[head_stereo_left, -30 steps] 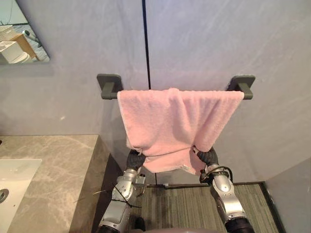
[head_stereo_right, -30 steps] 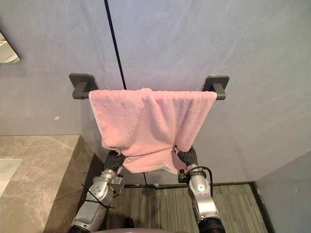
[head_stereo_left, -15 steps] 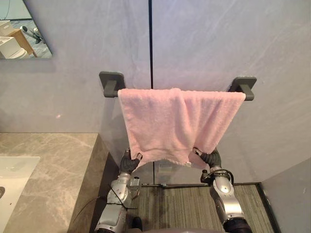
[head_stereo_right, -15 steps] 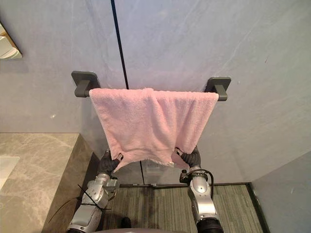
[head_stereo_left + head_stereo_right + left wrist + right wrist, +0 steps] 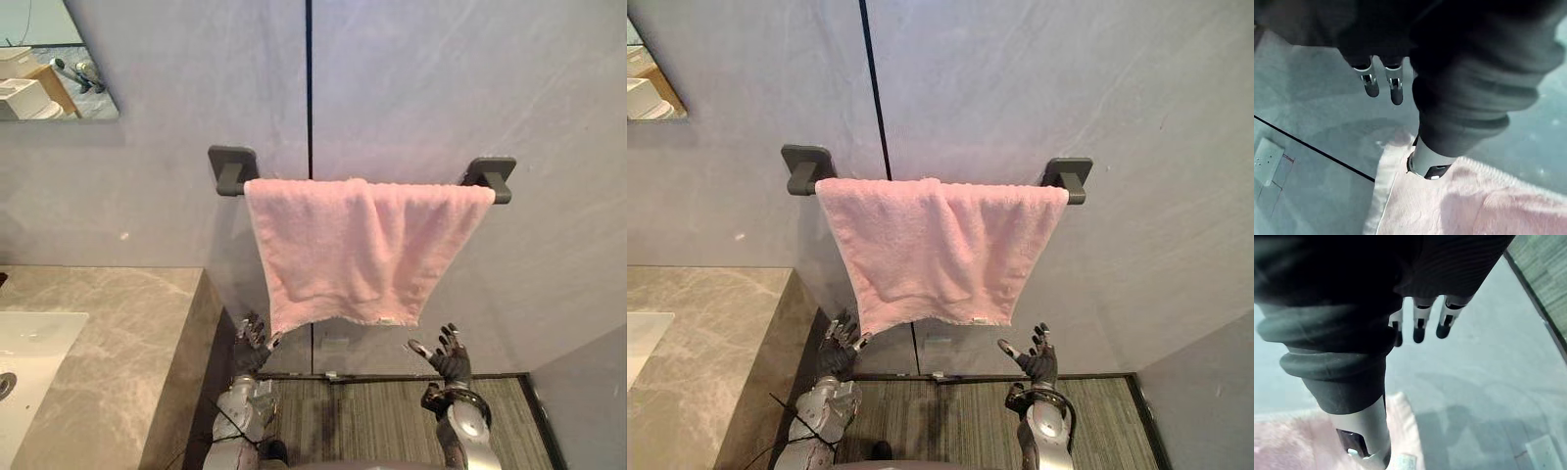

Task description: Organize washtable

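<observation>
A pink towel [image 5: 361, 249] hangs draped over a dark wall rail [image 5: 233, 169], with a fold running down its middle. Below its lower left corner is my left hand [image 5: 252, 343], open with fingers spread, apart from the cloth. My right hand [image 5: 448, 356] is below the towel's lower right corner, also open and holding nothing. In the left wrist view the towel's edge [image 5: 1400, 196] shows past the straight fingers [image 5: 1396, 90]. The right wrist view has the towel corner [image 5: 1400, 411] beyond the thumb.
A grey marble counter [image 5: 108, 362] with a white sink [image 5: 29, 343] stands at the left. A mirror [image 5: 49, 88] hangs on the grey wall at the upper left. Striped floor mat [image 5: 372, 421] lies below the rail.
Both hands have let go of the towel's lower corners and dropped down with fingers spread. The towel's bottom edge now hangs free. The camera has shifted a little.
</observation>
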You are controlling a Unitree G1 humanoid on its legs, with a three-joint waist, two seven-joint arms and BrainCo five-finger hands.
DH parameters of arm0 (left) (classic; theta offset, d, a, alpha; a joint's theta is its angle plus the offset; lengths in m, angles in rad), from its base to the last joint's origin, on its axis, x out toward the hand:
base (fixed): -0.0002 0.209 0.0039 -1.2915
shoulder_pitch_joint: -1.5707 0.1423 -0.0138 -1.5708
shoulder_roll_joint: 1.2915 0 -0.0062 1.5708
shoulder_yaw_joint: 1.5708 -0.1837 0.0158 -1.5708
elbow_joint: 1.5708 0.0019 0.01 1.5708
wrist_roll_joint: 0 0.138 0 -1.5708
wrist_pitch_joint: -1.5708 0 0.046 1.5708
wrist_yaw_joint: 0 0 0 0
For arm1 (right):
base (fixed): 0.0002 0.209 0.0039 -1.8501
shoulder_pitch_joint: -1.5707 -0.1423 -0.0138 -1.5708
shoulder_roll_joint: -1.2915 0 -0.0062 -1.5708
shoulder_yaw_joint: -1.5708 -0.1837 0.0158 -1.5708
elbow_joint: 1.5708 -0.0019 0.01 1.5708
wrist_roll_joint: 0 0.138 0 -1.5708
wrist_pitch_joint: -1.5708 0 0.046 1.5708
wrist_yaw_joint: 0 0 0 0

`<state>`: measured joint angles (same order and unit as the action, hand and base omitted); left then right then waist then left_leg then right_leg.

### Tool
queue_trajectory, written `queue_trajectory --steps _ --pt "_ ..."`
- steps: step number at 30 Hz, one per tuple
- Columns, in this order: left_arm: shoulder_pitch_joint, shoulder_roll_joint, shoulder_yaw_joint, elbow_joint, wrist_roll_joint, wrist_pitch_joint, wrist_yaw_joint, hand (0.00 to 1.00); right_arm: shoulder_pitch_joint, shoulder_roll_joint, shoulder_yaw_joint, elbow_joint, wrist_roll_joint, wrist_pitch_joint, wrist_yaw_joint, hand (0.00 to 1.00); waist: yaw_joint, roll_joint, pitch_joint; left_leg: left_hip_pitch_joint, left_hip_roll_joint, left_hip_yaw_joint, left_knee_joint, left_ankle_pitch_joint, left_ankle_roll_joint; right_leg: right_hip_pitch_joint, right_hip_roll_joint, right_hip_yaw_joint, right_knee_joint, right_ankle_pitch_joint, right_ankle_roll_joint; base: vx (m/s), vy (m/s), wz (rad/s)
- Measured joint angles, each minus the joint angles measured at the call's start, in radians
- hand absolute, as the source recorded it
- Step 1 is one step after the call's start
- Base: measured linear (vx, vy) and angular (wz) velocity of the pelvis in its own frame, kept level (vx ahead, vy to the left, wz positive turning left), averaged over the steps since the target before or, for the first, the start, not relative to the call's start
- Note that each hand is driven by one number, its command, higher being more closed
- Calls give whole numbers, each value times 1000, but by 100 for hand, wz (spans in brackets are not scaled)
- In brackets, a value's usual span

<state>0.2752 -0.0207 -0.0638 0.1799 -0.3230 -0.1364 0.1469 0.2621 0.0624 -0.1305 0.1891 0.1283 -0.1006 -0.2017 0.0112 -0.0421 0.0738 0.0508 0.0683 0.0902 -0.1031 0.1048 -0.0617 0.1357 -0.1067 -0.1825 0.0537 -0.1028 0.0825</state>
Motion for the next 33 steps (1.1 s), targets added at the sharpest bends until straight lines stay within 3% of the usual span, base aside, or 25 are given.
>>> queue_trajectory --steps 7,13,16,19,21,24,29,33 --pt "85 -23 148 -285 -19 7 77 0 64 7 -95 -324 -2 36 -87 0 5 5 -3 11 2 7 0 -4 0 3 -11 -6 17 -13 10 -48 1 2" --pt "105 -23 214 -537 -6 -7 127 0 71 8 -168 -595 -40 34 -143 0 5 1 -10 12 1 9 1 -4 0 5 -17 -8 17 -12 9 0 0 0" --pt "96 -11 232 -688 25 -47 153 0 58 6 -164 -729 -83 18 -160 0 5 1 -27 16 -1 8 4 0 2 14 -17 -9 16 -12 9 39 -18 2" --pt "79 3 228 -810 25 -95 165 0 -11 -3 -123 -819 -100 -38 -156 0 4 7 -50 22 -4 6 6 1 4 17 -16 -8 14 -12 9 13 -6 0" --pt "46 28 196 -870 24 -132 158 0 -85 -29 -71 -853 -100 -90 -111 0 3 16 -57 23 -12 -4 6 1 5 19 -14 -6 14 -12 9 -17 0 1" --pt "-10 57 114 -920 -1 -157 107 0 -148 -66 8 -866 -94 -127 -27 0 2 21 -58 36 -17 -11 6 2 5 34 -16 -3 15 -11 10 -47 5 4" --pt "-75 96 -80 -936 -61 -178 -5 0 -200 -103 131 -866 -56 -168 104 0 -2 24 -56 52 -17 -12 1 2 6 44 -16 5 16 -11 10 -65 0 -3" --pt "-105 121 -231 -845 -160 -167 -130 0 -199 -127 229 -804 29 -169 231 0 -24 27 -55 71 -17 -5 1 2 6 52 -16 19 23 -11 10 -56 -2 -6"
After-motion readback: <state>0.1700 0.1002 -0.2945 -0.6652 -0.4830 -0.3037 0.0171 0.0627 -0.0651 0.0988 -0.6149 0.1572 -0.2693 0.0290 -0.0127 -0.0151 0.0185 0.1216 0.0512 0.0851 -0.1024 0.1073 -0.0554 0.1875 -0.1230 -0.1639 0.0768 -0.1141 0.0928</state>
